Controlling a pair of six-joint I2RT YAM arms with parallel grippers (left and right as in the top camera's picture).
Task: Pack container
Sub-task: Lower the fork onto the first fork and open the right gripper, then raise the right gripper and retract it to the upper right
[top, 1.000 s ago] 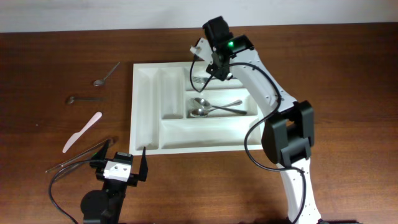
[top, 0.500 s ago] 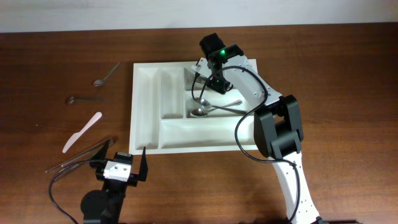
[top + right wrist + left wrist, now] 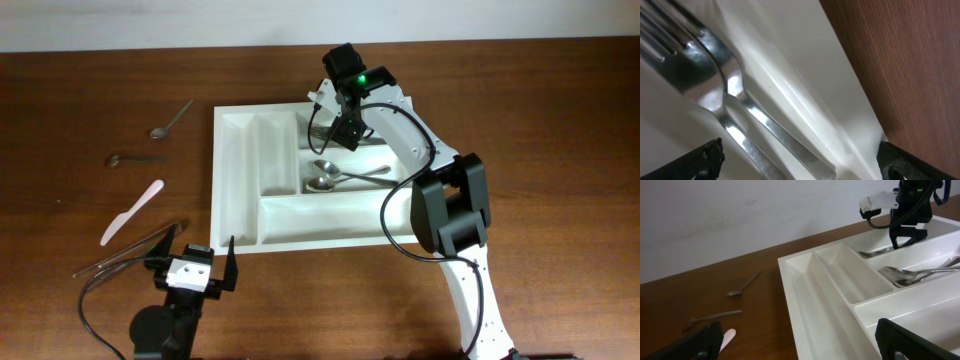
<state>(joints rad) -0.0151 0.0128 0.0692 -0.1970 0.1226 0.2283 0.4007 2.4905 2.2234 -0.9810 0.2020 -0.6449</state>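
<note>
The container (image 3: 240, 170) is a large white tray with several compartments in the middle of the table. My right gripper (image 3: 335, 128) hangs open over its far right compartment. In the right wrist view metal forks (image 3: 725, 75) lie on the container floor (image 3: 805, 85) below the open gripper (image 3: 800, 172), and nothing is held. Two spoons (image 3: 335, 175) lie in the compartment beside it. My left gripper (image 3: 195, 268) stands open and empty at the container's near left corner. Its wrist view shows the container (image 3: 830, 290), the spoons (image 3: 920, 272), the forks (image 3: 875, 253) and the right gripper (image 3: 903, 232).
Loose cutlery lies on the wooden table left of the container: a spoon (image 3: 172, 118), a small spoon (image 3: 135, 158), a white plastic knife (image 3: 132, 212) and thin metal pieces (image 3: 130, 250) close to my left gripper. A pale wall runs along the far edge.
My right gripper has opened over the far right compartment, and the fork it carried now lies there. It also shifted slightly between frames. The left arm has not moved.
</note>
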